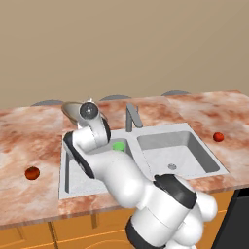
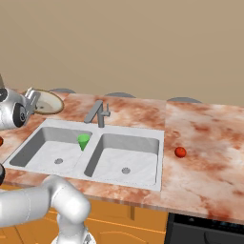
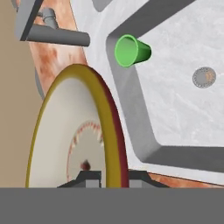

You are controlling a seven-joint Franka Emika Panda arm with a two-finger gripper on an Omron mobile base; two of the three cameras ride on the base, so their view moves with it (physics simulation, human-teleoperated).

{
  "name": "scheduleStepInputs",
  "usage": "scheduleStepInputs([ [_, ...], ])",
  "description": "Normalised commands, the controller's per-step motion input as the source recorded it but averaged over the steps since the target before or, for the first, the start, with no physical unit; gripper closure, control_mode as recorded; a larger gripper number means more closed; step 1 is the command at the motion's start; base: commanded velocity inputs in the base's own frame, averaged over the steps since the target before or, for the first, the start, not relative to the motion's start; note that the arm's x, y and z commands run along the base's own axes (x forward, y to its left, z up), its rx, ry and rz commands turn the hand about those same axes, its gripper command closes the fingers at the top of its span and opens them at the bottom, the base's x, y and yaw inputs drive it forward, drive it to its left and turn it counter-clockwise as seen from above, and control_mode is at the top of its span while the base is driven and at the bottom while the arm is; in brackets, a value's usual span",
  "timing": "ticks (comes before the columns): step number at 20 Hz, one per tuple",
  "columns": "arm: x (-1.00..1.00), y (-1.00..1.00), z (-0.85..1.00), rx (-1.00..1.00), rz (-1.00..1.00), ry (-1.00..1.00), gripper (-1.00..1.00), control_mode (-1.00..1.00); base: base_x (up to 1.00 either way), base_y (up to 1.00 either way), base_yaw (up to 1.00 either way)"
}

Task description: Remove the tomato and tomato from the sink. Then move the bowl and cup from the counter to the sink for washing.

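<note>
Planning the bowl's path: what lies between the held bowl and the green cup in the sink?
In the hand view, just the grey sink rim and wall separate the bowl from the cup; the faucet sits off to the side.

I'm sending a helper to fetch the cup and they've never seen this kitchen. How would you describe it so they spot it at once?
Find the pale grey double sink set in the marbled counter, with the grey faucet at its back. Look in the basin with the bowl held at its back corner: the cup sits against the divider between the basins. It is the one bright green thing there, small, tapered and handleless.
</note>
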Motion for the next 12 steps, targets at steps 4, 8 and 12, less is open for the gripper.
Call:
scheduleStepInputs([
  [4, -0.18, 0.04, -0.14, 0.00, -0.07, 0.00, 1.00, -1.00, 0.00, 0.00, 0.00],
  [8, -0.27, 0.00, -0.10, 0.00, -0.07, 0.04, 1.00, -1.00, 0.00, 0.00, 0.00],
  [12, -0.27, 0.05, -0.10, 0.00, -0.09, 0.08, 1.00, -1.00, 0.00, 0.00, 0.00],
])
